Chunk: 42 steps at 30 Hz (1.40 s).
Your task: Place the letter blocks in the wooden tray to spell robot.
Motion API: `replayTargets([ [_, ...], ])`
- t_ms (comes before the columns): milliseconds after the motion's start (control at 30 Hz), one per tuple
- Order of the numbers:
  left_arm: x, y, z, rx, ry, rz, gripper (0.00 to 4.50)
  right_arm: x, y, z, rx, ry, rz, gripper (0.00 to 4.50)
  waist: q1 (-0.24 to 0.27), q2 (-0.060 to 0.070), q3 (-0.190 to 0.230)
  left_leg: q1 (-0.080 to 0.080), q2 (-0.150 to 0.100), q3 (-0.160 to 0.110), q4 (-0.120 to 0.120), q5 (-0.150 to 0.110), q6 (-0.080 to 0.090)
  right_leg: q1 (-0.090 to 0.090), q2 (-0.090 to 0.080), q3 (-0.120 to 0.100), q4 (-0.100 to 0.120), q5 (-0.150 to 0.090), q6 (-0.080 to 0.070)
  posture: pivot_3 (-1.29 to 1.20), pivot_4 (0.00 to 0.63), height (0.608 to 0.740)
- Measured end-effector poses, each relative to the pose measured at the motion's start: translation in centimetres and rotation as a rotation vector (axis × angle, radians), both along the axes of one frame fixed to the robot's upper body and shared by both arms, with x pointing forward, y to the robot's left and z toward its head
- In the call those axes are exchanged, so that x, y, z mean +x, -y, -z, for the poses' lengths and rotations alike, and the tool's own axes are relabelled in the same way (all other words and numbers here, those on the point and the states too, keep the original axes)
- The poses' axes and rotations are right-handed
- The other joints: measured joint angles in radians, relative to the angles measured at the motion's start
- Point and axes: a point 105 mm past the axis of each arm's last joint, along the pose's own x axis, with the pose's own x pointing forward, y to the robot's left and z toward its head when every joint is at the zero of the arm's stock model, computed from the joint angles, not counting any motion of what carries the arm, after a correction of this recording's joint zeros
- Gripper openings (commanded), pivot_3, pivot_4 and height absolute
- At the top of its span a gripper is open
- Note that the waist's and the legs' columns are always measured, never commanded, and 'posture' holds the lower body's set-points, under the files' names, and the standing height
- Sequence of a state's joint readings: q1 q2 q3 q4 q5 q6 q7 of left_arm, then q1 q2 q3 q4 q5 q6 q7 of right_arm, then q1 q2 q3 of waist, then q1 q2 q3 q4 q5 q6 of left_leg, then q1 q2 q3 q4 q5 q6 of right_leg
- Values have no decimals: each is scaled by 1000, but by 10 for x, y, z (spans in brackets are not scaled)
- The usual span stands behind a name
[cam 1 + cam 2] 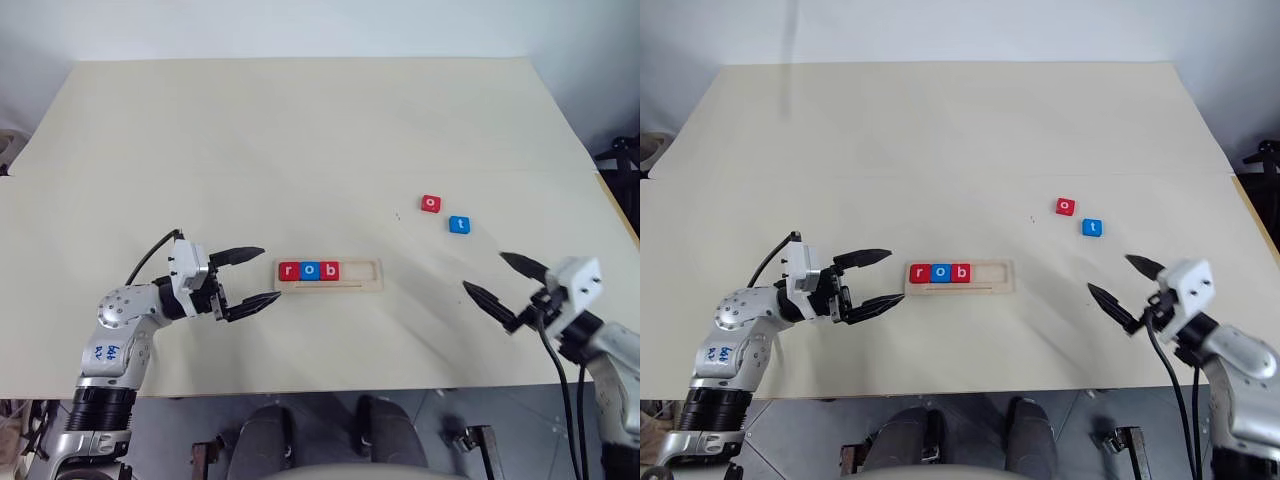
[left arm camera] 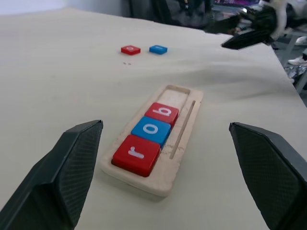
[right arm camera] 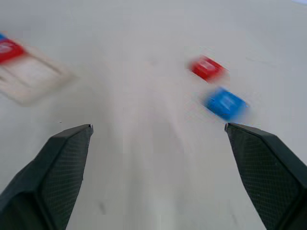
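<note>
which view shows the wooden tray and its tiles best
The left wrist view: the long pale wooden tray sits close, its red r, blue o and red b tiles readable. Both eye views show it small from above; the right wrist view catches one blurred end.

The pale surface lies bare across its whole far half, so a hand could sweep there without meeting anything. Near the middle sits the wooden tray; the r block, blue o block and b block fill its left part, touching side by side, and its right part stands free. The left gripper, jaws spread, hovers just left of the tray and blocks that end. To the right and farther off lie the red o block and t block, close together but apart, with bare surface all round. The right gripper, jaws wide, hangs nearer than them at the right.
</note>
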<state>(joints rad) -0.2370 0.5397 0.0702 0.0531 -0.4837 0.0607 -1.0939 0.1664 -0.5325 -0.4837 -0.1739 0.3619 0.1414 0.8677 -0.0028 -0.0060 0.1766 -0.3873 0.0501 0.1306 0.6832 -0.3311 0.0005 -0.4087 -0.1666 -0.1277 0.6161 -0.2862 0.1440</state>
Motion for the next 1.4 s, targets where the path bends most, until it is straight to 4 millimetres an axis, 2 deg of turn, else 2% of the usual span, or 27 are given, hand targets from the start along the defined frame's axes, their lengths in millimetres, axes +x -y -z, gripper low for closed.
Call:
replayTargets([
  [100, 3, 6, -7, -1, 31, 30, 4500, -14, 8, 9, 12, 2, 86, 4469, -2, 0, 0, 1, 0, 1, 0, 0, 0, 0, 0, 1, 0, 0, 0, 0, 150, 740],
  [233, 3, 7, -8, 4, 35, 39, 4500, -8, 8, 5, 14, 25, 110, 4469, -7, 0, 0, 2, 0, 2, 0, 0, 0, 0, 0, 2, 1, 0, 0, 0, 150, 740],
  [333, 4, 7, -9, 6, 41, 39, 4500, 21, -1, -14, 37, 60, 108, 4469, -12, 0, 0, 2, 0, 2, 0, 0, 0, 0, 0, 3, 2, 0, 0, 0, 150, 740],
  [433, 5, 10, -13, -1, 56, 38, 4500, 57, -8, -47, 37, 80, 112, 4469, -13, 1, 0, 1, 0, 2, 0, 0, 0, -2, 0, 4, 3, 0, 0, 0, 150, 740],
  [500, 5, 12, -15, -6, 65, 40, 4500, 71, -11, -58, 20, 51, 108, 4469, -8, 1, 0, 1, 0, 1, 0, 0, 0, -1, 0, 2, 2, 0, -1, 0, 150, 740],
  [667, 3, 12, -13, -12, 64, 21, 4500, 107, -34, -47, -1, -135, 85, 4469, 0, 1, 0, 0, 0, 1, 1, 0, 0, -2, 0, 2, 1, 0, 0, 0, 150, 740],
  [733, 1, 12, -13, -12, 67, 18, 4500, 118, -36, -45, 2, -177, 118, 4469, 1, 1, 0, 0, 0, 1, 1, 0, 0, -2, 0, 2, 1, 0, 0, 0, 150, 740],
  [867, -1, 10, -11, -14, 64, -4, 4500, 126, -41, -46, 23, -191, 146, 4469, -2, 1, 0, -1, 0, 1, 1, 0, 0, -2, 0, 1, 1, 0, 0, 0, 150, 740],
  [1133, -2, 8, -13, -16, 76, -36, 4500, 148, -75, -44, 88, -276, 203, 4469, -9, 1, 0, -1, 1, 2, 1, 0, 0, -3, 0, 2, 2, 0, 0, 0, 150, 740],
  [1333, -3, 11, -18, -16, 103, -41, 4500, 169, -74, -26, 95, -294, 358, 4469, -12, 1, 0, -2, 0, 2, 1, 0, 0, -3, 0, 2, 2, 0, 0, 0, 150, 740],
  [1400, -3, 11, -18, -17, 102, -49, 4500, 174, -73, -28, 97, -273, 395, 4469, -19, 1, 0, -2, 0, 2, 0, 0, 0, -3, 0, 1, 2, 0, 0, 0, 150, 740],
])
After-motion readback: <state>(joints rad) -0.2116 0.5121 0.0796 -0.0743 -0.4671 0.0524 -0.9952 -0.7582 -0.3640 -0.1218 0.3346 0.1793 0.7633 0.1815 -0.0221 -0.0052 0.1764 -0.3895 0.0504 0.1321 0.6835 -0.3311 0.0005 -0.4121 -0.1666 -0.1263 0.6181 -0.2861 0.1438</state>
